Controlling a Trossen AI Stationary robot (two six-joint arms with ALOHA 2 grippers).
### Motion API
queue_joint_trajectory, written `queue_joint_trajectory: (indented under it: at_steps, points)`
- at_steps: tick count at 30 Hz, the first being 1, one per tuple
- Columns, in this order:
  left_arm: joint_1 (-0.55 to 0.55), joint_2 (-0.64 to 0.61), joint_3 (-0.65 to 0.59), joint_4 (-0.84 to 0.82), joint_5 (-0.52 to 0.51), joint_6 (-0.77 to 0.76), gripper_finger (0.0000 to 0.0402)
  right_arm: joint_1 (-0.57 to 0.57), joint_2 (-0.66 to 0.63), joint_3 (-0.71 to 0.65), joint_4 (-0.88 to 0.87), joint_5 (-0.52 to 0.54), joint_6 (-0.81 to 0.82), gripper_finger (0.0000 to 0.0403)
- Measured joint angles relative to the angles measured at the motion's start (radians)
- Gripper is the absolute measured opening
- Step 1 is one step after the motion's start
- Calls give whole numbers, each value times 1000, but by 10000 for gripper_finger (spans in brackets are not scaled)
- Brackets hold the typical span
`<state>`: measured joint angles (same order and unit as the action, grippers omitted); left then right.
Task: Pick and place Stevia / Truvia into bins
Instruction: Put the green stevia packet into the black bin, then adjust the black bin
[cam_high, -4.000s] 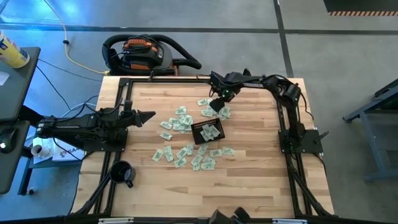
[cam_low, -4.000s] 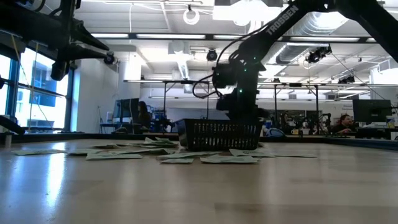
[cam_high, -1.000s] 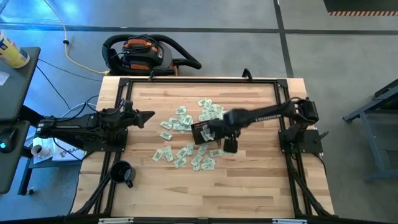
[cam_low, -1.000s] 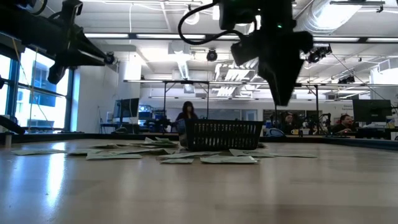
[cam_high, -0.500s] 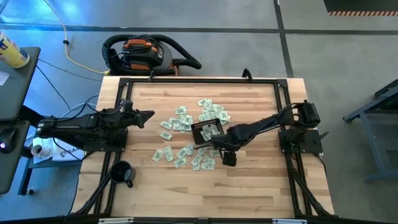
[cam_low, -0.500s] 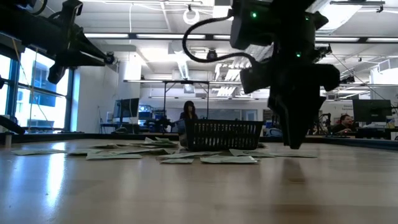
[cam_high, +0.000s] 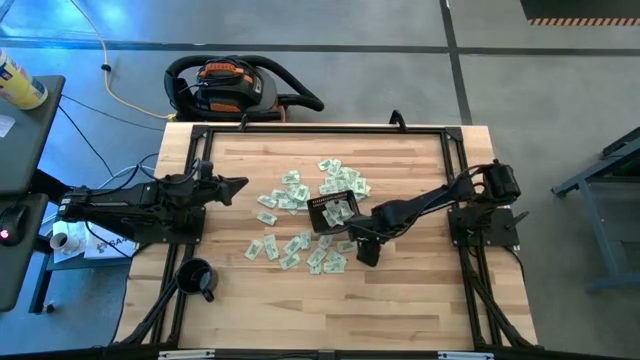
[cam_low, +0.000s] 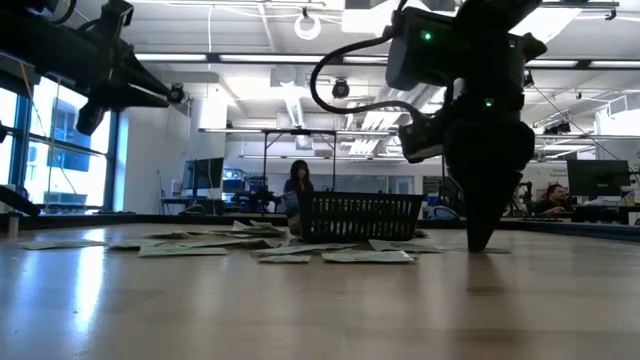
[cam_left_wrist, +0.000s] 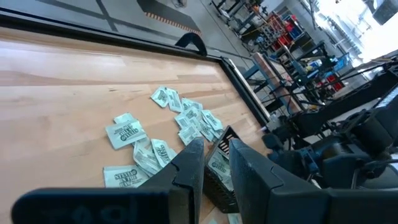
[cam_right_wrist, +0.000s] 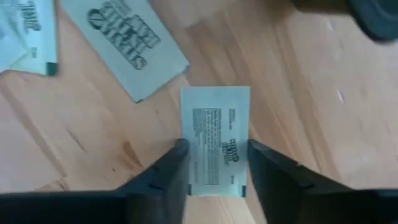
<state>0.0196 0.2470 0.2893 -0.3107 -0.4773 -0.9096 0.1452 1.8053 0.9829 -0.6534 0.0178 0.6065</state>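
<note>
Sachets (cam_high: 300, 215) lie scattered over the worktop (cam_high: 400, 300), most of them beyond and to the far side of your right end effector (cam_high: 367, 243). From above, its fingers are hidden under the arm, and you cannot count what the black basket (cam_high: 333, 211) holds; some packets show inside it. In the right wrist view the fingers (cam_right_wrist: 171, 171) sit either side of one sachet (cam_right_wrist: 215, 140) lying flat on the wood, close against its long edges, though you cannot tell if they pinch it yet. The basket stands just beside this end effector. Your left end effector (cam_high: 236, 186) hangs well apart at the worktop's left edge, fingers slightly spread, nothing between them. A black mug (cam_high: 197, 278) sits near the front left corner.
</note>
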Motion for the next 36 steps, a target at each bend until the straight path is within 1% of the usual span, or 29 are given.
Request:
queue_joint_trajectory:
  at_steps: [3,6,7,8,12,14,17,18,20,21,24,28,30,32,34,36]
  points:
    - [0,0,0,-7,-14,0,111,0,1,-1,-14,2,22,83]
    - [0,0,0,-7,-19,0,111,-1,2,8,-29,-21,72,25]
    - [0,0,0,-7,-19,0,111,0,1,21,-42,-25,86,14]
    - [0,0,0,-7,-19,0,111,4,-1,36,-57,-24,92,9]
    - [0,0,0,-7,-19,0,111,23,-29,142,-141,14,91,22]
    - [0,0,0,-7,-19,0,111,24,-59,221,-164,72,87,18]
    - [0,0,0,-7,-19,21,111,0,-69,312,-210,216,44,5]
    - [0,0,0,-7,-19,26,111,-19,-67,339,-201,263,34,6]
    - [0,0,0,-7,-19,33,111,-77,-62,383,-109,295,-11,16]
    - [0,0,0,-7,-19,36,111,-108,-56,392,-63,269,-40,23]
    - [0,0,0,-6,-6,41,111,-192,-16,399,1,125,-86,44]
    - [0,0,0,-6,32,41,111,-257,26,400,-38,-20,-35,79]
    - [0,0,0,-7,54,41,111,-266,29,402,-60,-59,-31,97]
    - [0,0,0,-6,81,41,111,-256,29,401,-85,-50,-31,116]
    - [0,0,0,-7,95,41,111,-238,20,402,-98,-13,-32,133]
    - [0,0,0,-6,98,41,111,-217,7,402,-147,24,-55,149]
